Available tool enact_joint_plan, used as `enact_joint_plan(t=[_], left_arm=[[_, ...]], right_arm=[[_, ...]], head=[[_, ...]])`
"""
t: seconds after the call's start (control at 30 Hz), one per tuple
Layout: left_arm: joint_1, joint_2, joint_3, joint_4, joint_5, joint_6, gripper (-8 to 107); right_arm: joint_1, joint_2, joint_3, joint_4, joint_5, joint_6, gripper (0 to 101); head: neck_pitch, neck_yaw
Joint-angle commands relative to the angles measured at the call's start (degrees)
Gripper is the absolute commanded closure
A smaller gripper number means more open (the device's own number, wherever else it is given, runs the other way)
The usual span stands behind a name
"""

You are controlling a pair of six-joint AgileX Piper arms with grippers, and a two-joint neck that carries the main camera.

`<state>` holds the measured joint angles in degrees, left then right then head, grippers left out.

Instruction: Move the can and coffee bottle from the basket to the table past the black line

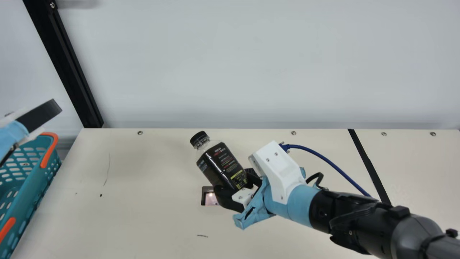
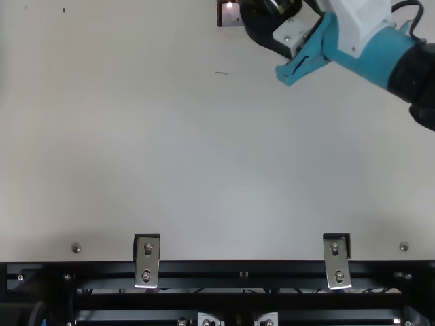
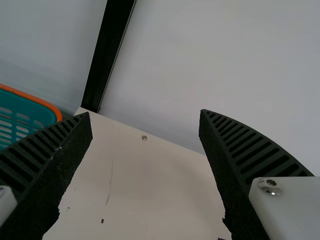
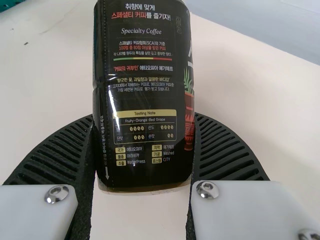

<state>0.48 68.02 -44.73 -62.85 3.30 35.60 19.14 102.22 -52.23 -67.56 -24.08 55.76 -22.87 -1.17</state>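
dark-labelled clear plastic coffee bottle with black cap point(image 1: 221, 163): over the worktop's far half, well left of the line, tilted, cap toward the far left corner. Looks lifted to me.
right black ribbed gripper point(image 4: 143, 122): closed on the bottle low down near its base, a pad on each side. Most of the bottle sticks out past the grip, so a jerky swing could twist it in your pads.
tilt: main risk. Open at this lean and the base likely lands on its rim, then the bottle topples and rolls. Level it first, then lower till the base sits flat.
black line on the cream worktop point(image 1: 370, 167): runs in from the far edge, nearer the right edge. Stop short and you miss the goal; carry the whole base over before you let go.
blue cable point(image 1: 330, 162): arcs beside the right wrist. Could snag or drag as you swing right, give it slack.
left black ribbed gripper point(image 3: 145, 114): wide, nothing between its pads, near the teal plastic basket with orange handles point(image 1: 43, 172) at the worktop's left edge. Drop it carelessly and you could clip the rim.
can: can't tell where it is. Don't count it as placed.
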Motion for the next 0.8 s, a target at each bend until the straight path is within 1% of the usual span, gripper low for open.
enact_joint_plan(t=[0.0,0.2,0.4,0.57,0.77], left_arm=[[0.0,0.0,0.0,0.0,0.0,0.0,9],[0.0,0.0,0.0,0.0,0.0,0.0,9],[0.0,0.0,0.0,0.0,0.0,0.0,9],[0.0,0.0,0.0,0.0,0.0,0.0,9],[0.0,0.0,0.0,0.0,0.0,0.0,9]], right_arm=[[0.6,0.2,-0.7,-0.4,0.6,0.7,101],[2.0,1.0,-2.4,-1.9,2.1,2.6,101],[2.6,1.0,-3.0,-3.0,3.1,4.0,101],[2.3,0.2,-2.6,-3.6,3.8,4.8,101],[0.8,-1.3,-1.2,-3.7,4.2,5.0,101]], head=[[-2.1,-0.6],[-2.1,-0.6],[-2.1,-0.6],[-2.1,-0.6],[-2.1,-0.6]])
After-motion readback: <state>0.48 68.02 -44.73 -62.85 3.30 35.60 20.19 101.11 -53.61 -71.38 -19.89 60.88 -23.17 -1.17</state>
